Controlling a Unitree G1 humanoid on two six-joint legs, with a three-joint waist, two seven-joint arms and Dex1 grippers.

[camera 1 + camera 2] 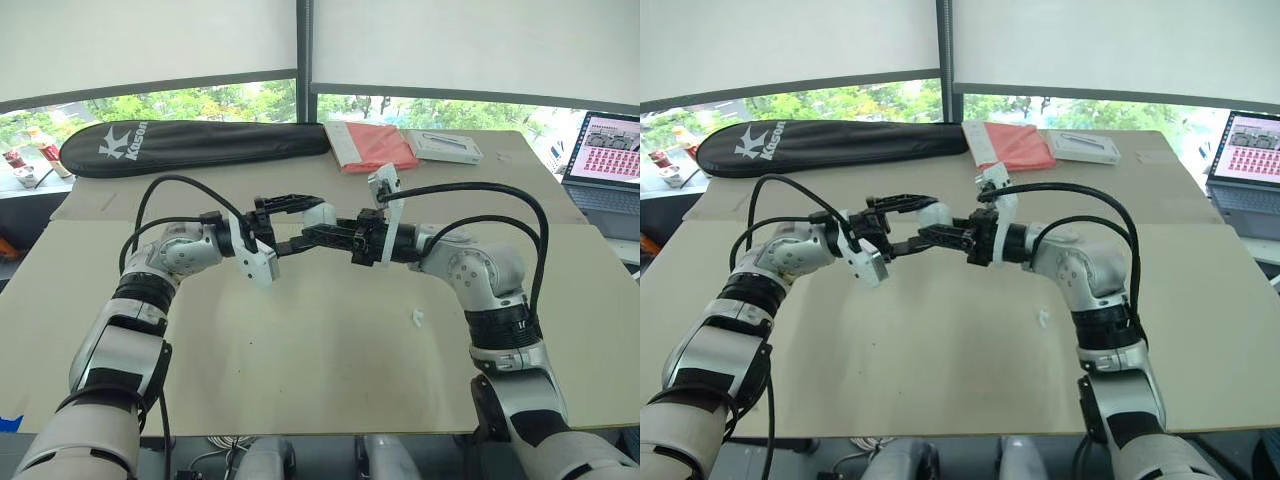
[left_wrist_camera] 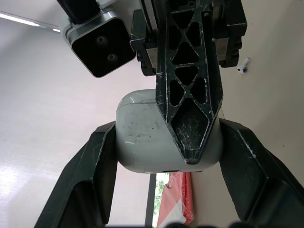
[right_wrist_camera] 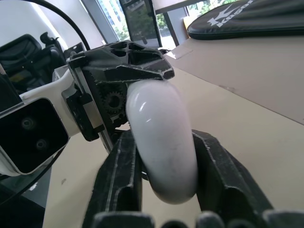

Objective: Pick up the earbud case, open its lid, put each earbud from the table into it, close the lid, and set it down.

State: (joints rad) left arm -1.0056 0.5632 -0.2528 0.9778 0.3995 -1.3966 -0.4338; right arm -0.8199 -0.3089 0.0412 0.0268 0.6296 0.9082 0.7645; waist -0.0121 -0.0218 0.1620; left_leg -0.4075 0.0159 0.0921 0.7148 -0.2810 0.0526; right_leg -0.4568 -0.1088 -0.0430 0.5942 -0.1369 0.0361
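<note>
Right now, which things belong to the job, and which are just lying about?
Job:
case
earbud

Lying about:
racket bag
red packet
white box
laptop

Bright, soft daylight.
Light enters through the windows (image 1: 200, 105) beyond the table (image 1: 300, 370); the blinds (image 1: 150, 45) glow white, and the earbud case (image 3: 161, 142) carries a pale sheen.
</note>
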